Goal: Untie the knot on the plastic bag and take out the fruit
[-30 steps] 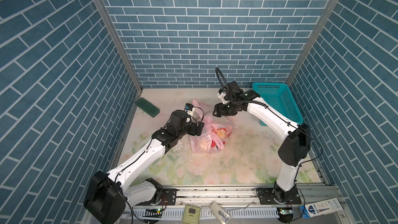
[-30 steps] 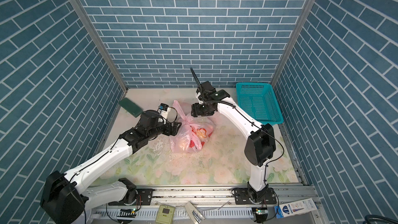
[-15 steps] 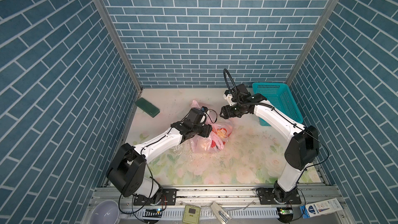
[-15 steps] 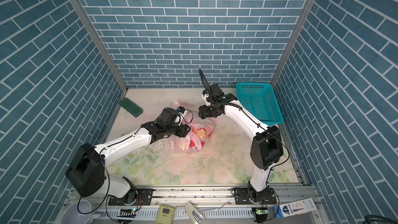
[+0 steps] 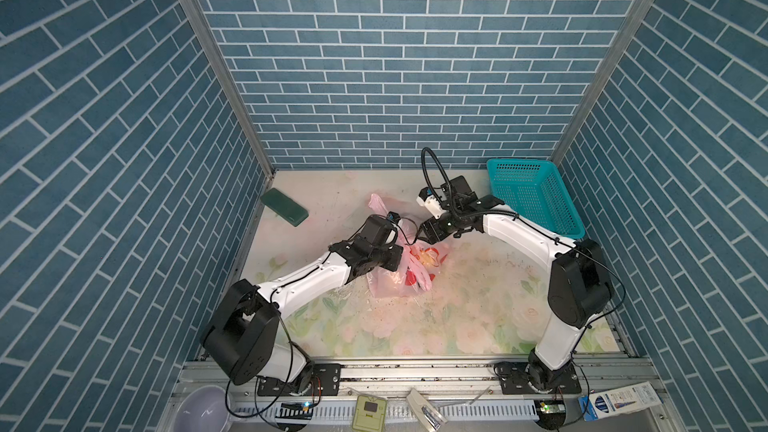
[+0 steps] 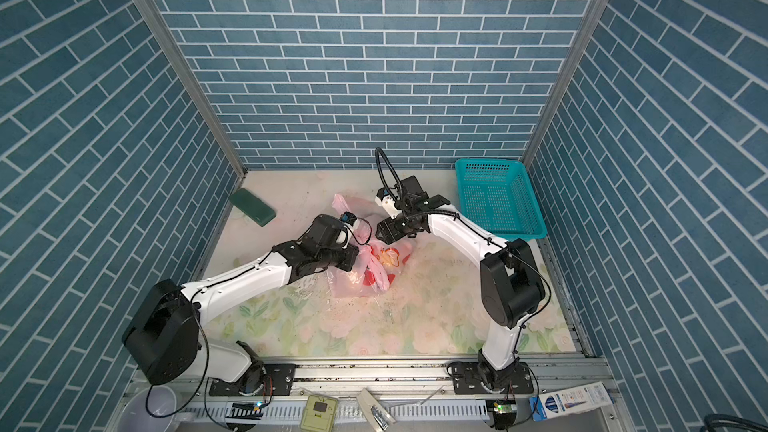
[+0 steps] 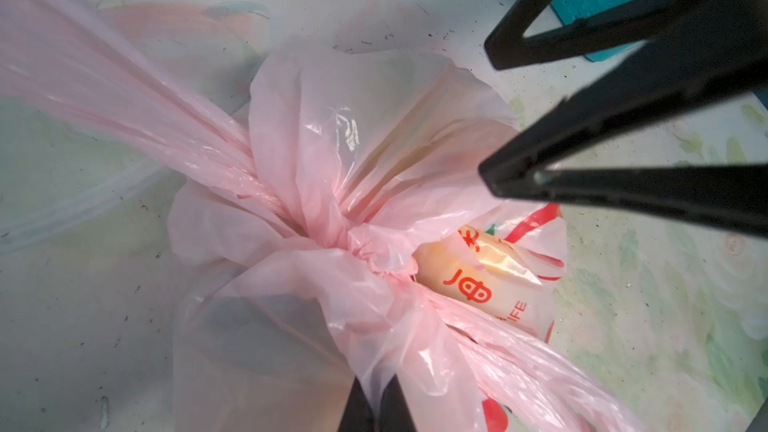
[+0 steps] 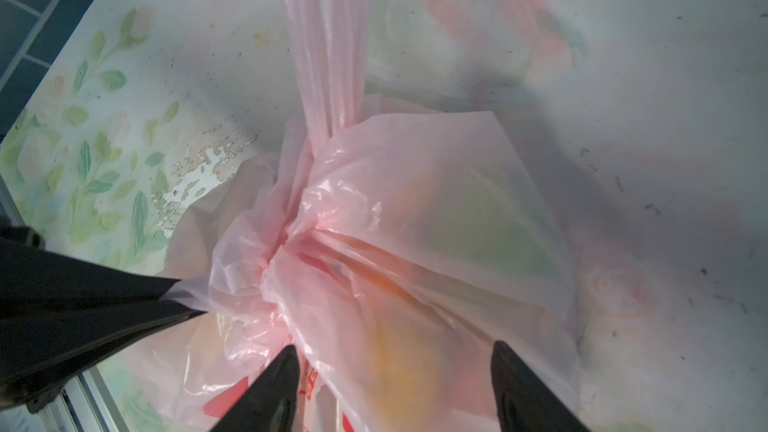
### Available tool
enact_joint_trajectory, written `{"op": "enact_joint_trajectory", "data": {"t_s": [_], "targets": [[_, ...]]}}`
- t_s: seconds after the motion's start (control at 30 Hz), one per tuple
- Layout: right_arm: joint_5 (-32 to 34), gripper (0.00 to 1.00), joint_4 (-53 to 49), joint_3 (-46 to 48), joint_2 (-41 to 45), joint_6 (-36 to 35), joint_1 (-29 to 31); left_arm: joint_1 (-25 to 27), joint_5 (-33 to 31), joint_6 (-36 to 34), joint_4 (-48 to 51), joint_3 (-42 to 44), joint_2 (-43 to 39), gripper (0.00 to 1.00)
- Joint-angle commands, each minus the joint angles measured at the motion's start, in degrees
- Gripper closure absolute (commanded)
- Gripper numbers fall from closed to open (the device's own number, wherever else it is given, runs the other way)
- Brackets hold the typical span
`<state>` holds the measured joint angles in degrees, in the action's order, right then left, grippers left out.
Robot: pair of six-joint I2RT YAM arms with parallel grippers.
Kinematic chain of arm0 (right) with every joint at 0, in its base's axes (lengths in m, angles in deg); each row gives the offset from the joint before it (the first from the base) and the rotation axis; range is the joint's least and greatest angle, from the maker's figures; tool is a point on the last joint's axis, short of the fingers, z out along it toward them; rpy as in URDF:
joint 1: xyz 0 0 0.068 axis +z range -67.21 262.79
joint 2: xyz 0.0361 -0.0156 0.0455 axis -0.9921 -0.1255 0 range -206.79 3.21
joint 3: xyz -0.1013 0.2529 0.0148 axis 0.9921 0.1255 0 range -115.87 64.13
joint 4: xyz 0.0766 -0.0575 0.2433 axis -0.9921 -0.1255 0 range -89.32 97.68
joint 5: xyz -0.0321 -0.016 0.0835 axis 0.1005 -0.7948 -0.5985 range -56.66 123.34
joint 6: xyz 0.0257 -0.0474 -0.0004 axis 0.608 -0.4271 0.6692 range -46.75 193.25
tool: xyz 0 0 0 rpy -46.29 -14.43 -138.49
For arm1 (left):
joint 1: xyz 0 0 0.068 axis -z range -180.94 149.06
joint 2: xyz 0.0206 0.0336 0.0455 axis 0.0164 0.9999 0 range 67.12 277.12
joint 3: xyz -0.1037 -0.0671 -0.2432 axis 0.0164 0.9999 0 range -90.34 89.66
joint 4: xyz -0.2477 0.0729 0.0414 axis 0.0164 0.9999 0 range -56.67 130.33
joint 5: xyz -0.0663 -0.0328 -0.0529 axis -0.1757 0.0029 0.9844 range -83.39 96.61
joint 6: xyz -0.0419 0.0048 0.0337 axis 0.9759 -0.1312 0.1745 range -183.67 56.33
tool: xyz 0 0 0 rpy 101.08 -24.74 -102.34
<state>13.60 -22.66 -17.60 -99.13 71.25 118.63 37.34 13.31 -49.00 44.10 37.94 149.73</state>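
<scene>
Twisted pink knot [image 7: 357,243] still tied, toy fruit [image 7: 453,270] inside thin translucent pink plastic bag [image 5: 390,284]; left gripper [image 7: 375,392] clamps the bag, right gripper [image 8: 395,351] agape at its 1 o'clock.

- One pink plastic bag [image 5: 386,284], mid desk.
- One knot [image 7: 357,243] on it.
- Number of fruit [image 7: 440,268] inside: unclear through plastic.
- One teal basket [image 5: 521,162], far right.
- One dark green block [image 5: 284,206], far left.

Left fingers [image 7: 355,414] are pinched shut while right fingers [image 8: 270,396] stand spread wide apart.

Teal basket [image 5: 534,197], dk green block [image 5: 284,206], poss. bowl [image 5: 202,409]
</scene>
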Motion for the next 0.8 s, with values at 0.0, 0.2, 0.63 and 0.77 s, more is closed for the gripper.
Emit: {"op": "enact_joint_trajectory", "data": {"t_s": [0.0,0.2,0.63,0.77], "targets": [[-2.0,0.28,3.6,1.4,-0.8,-8.0,1.6,0.3,-0.1,0.0,-1.9,0.8,-0.9,0.96],[0.8,0.29,5.1,2.7,-2.1,-12.2,3.8,0.3,0.3,-0.4,-3.1,0.7,-1.2,1.0],[-0.4,0.78,7.5,3.0,-3.0,-12.2,3.9,0.3,0.3,-1.9,-2.6,0.5,-2.4,1.0],[-0.4,0.9,6.8,3.2,-2.7,-12.5,3.8,0.3,0.0,-2.2,-2.3,1.0,-3.3,1.0]]}}
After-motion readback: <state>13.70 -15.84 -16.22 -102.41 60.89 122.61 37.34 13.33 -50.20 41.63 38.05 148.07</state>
